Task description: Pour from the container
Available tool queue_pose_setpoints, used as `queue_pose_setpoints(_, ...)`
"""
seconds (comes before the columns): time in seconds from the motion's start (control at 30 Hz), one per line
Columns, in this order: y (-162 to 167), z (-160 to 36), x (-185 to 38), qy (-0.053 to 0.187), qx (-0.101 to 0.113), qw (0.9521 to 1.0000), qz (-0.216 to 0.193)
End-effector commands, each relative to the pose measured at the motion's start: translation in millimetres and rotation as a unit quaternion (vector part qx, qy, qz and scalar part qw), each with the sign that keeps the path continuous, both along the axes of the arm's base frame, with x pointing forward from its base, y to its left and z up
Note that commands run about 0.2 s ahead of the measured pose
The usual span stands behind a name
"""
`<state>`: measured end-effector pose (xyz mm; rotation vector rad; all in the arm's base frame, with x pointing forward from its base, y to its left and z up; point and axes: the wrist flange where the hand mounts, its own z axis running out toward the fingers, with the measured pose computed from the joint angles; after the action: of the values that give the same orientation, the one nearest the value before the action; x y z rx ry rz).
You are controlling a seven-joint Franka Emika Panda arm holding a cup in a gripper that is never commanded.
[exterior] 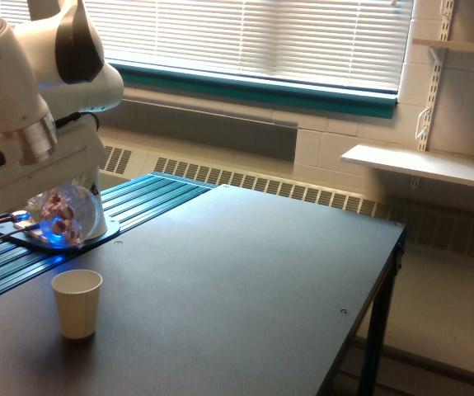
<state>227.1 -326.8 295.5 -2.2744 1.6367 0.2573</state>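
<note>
A small clear rounded container [62,216] with reddish-pink and dark pieces inside hangs under my white gripper [55,202], which is shut on it. It is held above the table at the exterior view's left, above and slightly left of a cream paper cup [77,304] that stands upright on the dark tabletop. The gripper's fingers are mostly hidden behind the white hand body and the container.
The dark table [245,280] runs to an edge at the exterior view's right. A teal ribbed panel [150,198] and the arm's base plate with blue lights [39,235] lie behind the cup. A white wall shelf [422,165] sits beyond the table.
</note>
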Motion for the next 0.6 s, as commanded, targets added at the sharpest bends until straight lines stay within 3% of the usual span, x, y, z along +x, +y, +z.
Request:
queue_pose_setpoints(0.03, -2, -6.7, 5, 0.005, 0.008, 0.9998, 0.02)
queue_pose_setpoints(0.4, -6, -25.9, 13, 0.042, 0.013, 0.9986, 0.03)
queue_pose_setpoints(0.6, -8, -30.1, 19, 0.048, 0.013, 0.9984, 0.029)
